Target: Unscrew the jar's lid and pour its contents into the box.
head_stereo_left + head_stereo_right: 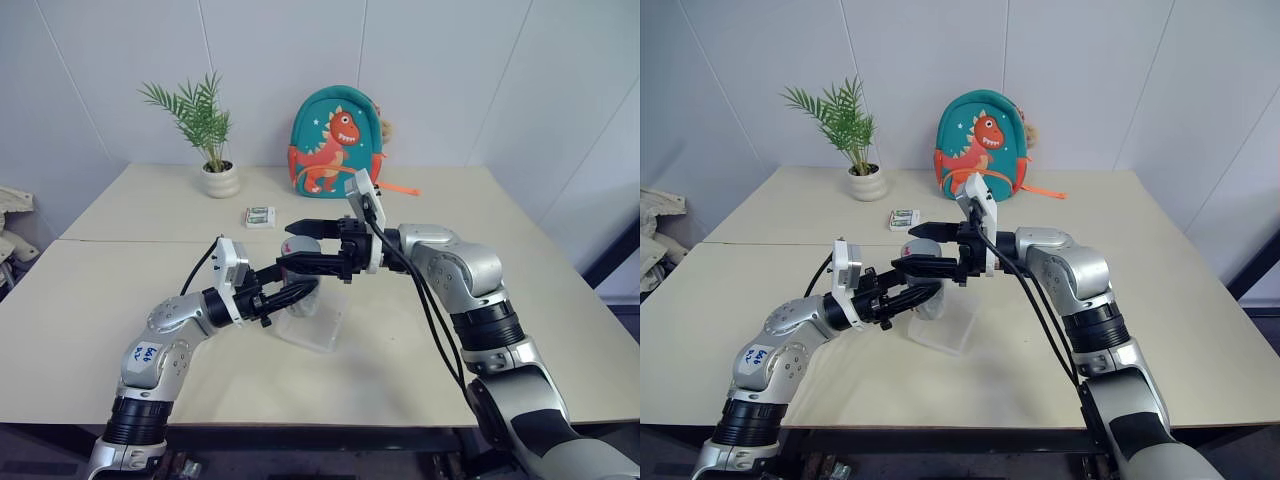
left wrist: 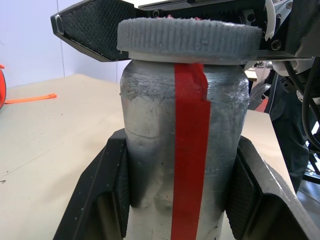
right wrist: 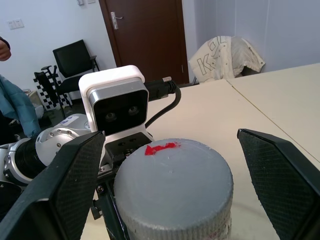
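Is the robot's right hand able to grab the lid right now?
Probably yes. The right gripper is open, with one of its fingers on each side of the lid, while the left gripper holds the jar.

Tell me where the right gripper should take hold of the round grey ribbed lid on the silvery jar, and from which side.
Grip the round grey ribbed lid across its ribbed rim, coming level from the side. It sits flat atop the upright silvery jar with the red stripe, which the left gripper clamps lower down. The right gripper already stands open with a finger on either side of the rim.
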Motion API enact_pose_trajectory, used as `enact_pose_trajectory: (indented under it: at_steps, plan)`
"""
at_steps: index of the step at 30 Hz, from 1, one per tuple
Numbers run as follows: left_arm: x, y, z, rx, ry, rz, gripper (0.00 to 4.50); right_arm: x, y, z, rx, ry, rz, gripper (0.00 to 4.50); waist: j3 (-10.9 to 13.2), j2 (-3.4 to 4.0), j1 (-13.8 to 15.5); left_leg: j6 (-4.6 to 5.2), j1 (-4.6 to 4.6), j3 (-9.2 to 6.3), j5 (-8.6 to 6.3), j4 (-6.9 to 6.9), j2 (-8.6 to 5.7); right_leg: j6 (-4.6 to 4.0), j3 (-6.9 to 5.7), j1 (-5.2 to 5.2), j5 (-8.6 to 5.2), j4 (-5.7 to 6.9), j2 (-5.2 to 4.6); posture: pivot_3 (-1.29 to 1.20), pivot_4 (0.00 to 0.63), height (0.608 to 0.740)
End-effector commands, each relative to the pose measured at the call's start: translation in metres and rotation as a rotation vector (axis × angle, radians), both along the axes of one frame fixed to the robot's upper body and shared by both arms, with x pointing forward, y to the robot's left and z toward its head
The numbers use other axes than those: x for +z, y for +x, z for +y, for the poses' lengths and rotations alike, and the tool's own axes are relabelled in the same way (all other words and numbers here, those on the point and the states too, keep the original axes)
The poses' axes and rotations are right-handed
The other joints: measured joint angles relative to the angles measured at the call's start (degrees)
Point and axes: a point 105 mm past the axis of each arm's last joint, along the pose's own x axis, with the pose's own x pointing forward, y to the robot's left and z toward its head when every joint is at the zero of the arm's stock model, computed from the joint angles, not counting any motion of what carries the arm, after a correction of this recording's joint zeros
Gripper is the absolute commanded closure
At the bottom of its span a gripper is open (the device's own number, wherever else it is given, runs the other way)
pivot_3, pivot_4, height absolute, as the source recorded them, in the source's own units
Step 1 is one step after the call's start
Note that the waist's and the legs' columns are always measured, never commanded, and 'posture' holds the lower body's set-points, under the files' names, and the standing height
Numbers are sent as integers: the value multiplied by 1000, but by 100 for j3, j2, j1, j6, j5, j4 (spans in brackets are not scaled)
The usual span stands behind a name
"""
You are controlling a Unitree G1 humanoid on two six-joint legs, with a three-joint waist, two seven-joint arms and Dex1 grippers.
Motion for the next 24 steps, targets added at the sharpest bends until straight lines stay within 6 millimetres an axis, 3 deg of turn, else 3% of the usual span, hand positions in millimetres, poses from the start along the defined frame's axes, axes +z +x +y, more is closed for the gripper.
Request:
enact_pose_trajectory:
  at_steps: [1, 6, 11, 20, 24]
  plan:
    - [13, -5, -2, -24, -18, -50, 2501, 10, -9, 2, 36, 29, -40, 421, 0, 0, 0, 0, 0, 0, 0, 0, 0, 0, 0, 0, 0, 0, 0, 0, 150, 740]
    - [13, -5, -2, -27, -15, -53, 2501, 9, -11, 1, 51, 29, -41, 1913, 0, 0, 0, 0, 0, 0, 0, 0, 0, 0, 0, 0, 0, 0, 0, 0, 150, 740]
    - [13, -5, -2, -27, -12, -56, 2501, 13, -11, 0, 51, 53, -34, 1913, 0, 0, 0, 0, 0, 0, 0, 0, 0, 0, 0, 0, 0, 0, 0, 0, 150, 740]
    - [11, -6, 0, -25, -4, -49, 2501, 70, -23, -19, 141, 355, 115, 1913, 2, 3, 6, 0, -1, 0, 0, 0, 1, 0, 1, -1, 0, 2, 0, 0, 150, 740]
    - [11, -7, 1, -23, -7, -41, 2501, 68, -12, -36, 26, 357, 95, 1913, 1, 2, 7, 1, 0, 0, 0, 0, 0, 0, 2, 0, 0, -1, -1, 0, 150, 740]
